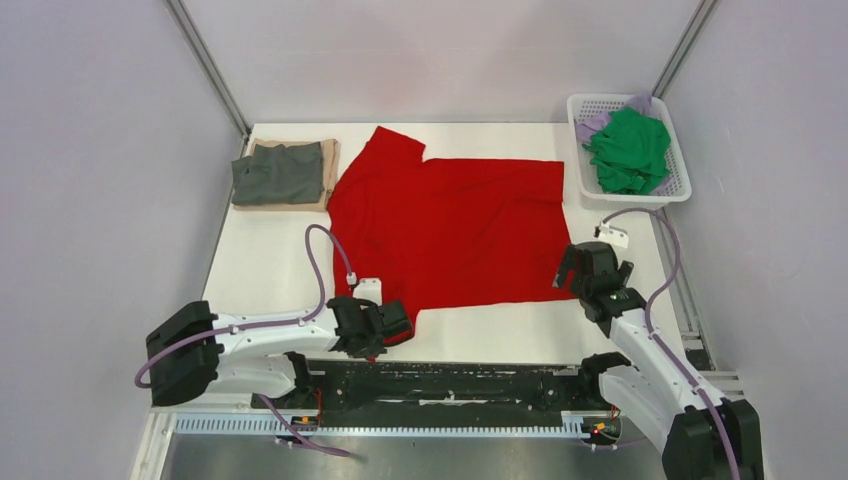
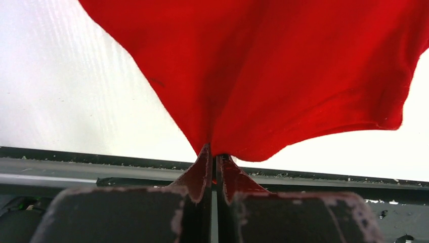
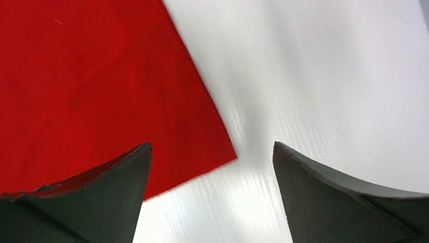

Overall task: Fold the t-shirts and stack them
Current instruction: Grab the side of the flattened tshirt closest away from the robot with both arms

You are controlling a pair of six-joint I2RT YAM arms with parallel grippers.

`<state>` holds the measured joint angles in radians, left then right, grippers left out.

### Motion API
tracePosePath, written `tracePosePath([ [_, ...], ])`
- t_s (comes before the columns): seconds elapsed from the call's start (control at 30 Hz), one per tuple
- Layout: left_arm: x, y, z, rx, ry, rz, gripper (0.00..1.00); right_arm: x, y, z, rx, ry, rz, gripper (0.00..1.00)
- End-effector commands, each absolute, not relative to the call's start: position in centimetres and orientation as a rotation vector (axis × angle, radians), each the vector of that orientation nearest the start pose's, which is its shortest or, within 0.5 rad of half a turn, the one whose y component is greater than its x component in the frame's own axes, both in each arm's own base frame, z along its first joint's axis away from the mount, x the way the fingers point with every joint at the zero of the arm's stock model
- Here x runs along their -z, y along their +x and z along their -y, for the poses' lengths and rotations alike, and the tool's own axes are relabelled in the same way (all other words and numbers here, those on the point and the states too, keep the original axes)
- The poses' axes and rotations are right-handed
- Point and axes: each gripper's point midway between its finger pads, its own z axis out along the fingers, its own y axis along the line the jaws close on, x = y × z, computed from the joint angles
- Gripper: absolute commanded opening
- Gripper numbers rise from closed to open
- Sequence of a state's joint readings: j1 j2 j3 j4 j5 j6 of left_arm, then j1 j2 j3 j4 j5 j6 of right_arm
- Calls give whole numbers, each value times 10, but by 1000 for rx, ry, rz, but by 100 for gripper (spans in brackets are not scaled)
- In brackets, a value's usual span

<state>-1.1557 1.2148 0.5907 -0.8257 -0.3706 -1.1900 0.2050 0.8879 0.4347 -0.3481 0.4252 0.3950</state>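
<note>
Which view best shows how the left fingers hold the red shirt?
Left wrist: the fingers pinch a corner of the red shirt. Top view: the left gripper covers the pinch. Right wrist: only another, free corner.

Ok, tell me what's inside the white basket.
In the white basket a crumpled green t-shirt lies on top, with pale lilac cloth showing at its far and left edges. Anything beneath them is covered.
</note>
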Motion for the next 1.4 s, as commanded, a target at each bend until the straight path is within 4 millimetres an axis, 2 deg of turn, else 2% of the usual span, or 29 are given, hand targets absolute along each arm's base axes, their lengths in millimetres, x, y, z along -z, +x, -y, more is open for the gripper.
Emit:
tracePosePath([
  [0.0,-20,94,133,-101,-44,-2743,2,-43,211,18,229,524,-2304,88],
  [0.1,-19,90,132,-108,-20,-2767,2,-37,207,20,215,553,-2272,82],
  [0.2,-19,89,127,-160,0,-2774,2,-36,212,18,204,556,-2259,75],
  [0.47,-22,89,132,-132,-19,-2779,2,-25,224,7,178,491,-2339,66],
  [0.63,-25,88,133,-94,-41,-2774,2,-24,213,9,206,480,-2396,64],
  [0.7,-28,89,135,-74,-47,-2772,2,-23,208,10,220,480,-2414,59],
  [0.8,-30,86,137,-48,-75,-2785,2,-15,199,9,221,478,-2452,58],
  [0.93,-30,82,136,-13,-107,-2789,2,-5,193,2,173,481,-2484,47],
  [1.1,-34,80,128,-34,-140,-2786,2,5,184,3,179,486,-2505,34],
  [1.23,-29,73,121,-51,-171,-2809,2,9,180,1,155,493,-2512,15],
  [1.3,-30,71,120,-53,-171,-2818,2,5,177,5,185,496,-2504,3],
  [1.37,-34,67,116,-69,-180,-2834,2,0,174,11,221,538,-2482,0],
])
